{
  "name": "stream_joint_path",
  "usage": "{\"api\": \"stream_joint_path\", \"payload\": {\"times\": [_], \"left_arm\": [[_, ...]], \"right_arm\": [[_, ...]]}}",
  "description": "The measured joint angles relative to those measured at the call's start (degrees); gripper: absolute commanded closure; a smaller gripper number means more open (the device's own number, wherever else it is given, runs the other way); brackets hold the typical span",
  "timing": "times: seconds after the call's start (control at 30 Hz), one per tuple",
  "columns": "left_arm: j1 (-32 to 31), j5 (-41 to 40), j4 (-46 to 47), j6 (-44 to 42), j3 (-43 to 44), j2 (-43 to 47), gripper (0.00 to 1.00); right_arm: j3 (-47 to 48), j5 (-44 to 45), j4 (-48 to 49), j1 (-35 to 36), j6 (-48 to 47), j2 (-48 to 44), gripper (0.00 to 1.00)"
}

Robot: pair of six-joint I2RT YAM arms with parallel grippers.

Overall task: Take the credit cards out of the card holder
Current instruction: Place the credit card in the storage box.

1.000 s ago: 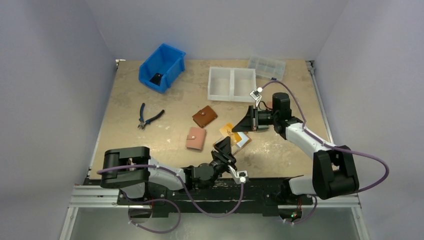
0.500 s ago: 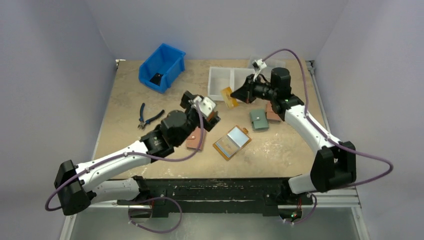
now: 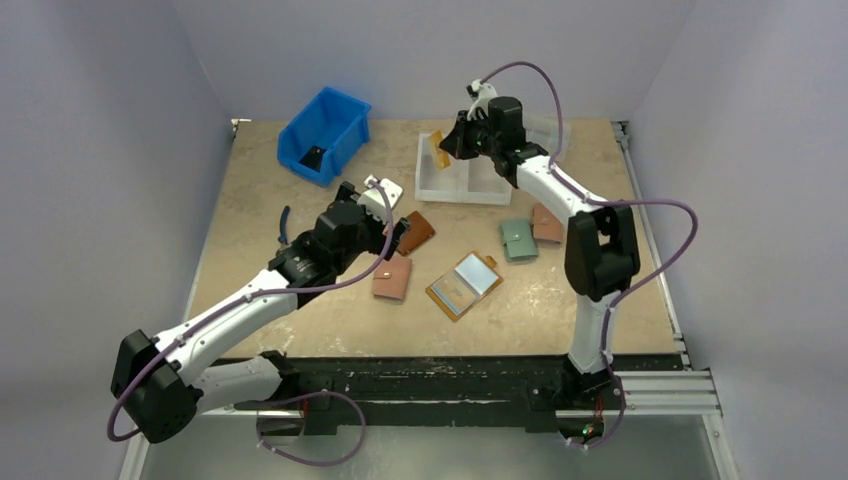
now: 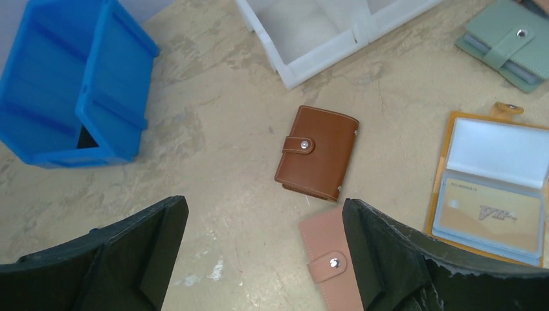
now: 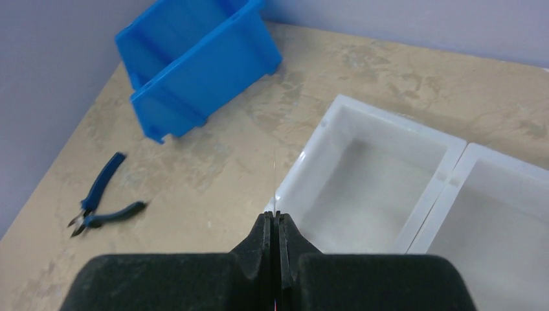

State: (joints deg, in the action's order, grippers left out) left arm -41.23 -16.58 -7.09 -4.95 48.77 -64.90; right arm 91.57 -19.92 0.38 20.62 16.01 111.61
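progress looks partial: right gripper [image 3: 447,143] is pinched shut on an orange card [image 3: 437,150] above the white tray [image 3: 440,188]. card holder [image 3: 463,285] lies open mid-table (one yellow card [image 4: 490,211] sits in its sleeve, not yet taken out). left gripper [image 4: 262,214] hangs spread wide, empty.

top: high overview | wrists: close, downward | shared: probably white tray [image 3: 455,192]

The card holder [image 3: 463,285] lies on the table [image 3: 560,300], a wallet [image 3: 393,282] left of it, the tray [image 3: 462,198] behind.
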Motion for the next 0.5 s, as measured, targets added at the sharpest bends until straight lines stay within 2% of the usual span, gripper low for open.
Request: {"api": "stream_joint_path", "payload": {"times": [0.1, 0.3, 0.33, 0.43, 0.5], "left_arm": [[0.5, -0.6, 0.1, 0.0, -0.6, 3.1, 0.02], [1.0, -0.8, 0.7, 0.0, -0.7, 5.4, 0.02], [1.1, -0.8, 0.7, 0.0, -0.7, 5.4, 0.02], [1.1, -0.8, 0.7, 0.0, -0.8, 5.4, 0.03], [1.1, -0.7, 0.7, 0.0, -0.8, 5.4, 0.03]], "right_arm": [[4.1, 2.5, -0.4, 0.4, 0.5, 4.6, 1.0], [6.0, 5.2, -1.6, 1.7, 1.1, 10.1, 0.99], [6.3, 5.4, -2.0, 1.9, 1.1, 11.1, 0.95], [8.6, 7.5, -4.5, 2.9, 0.5, 13.9, 0.69], [10.8, 11.1, -6.2, 3.5, -0.9, 15.7, 0.59]]}}
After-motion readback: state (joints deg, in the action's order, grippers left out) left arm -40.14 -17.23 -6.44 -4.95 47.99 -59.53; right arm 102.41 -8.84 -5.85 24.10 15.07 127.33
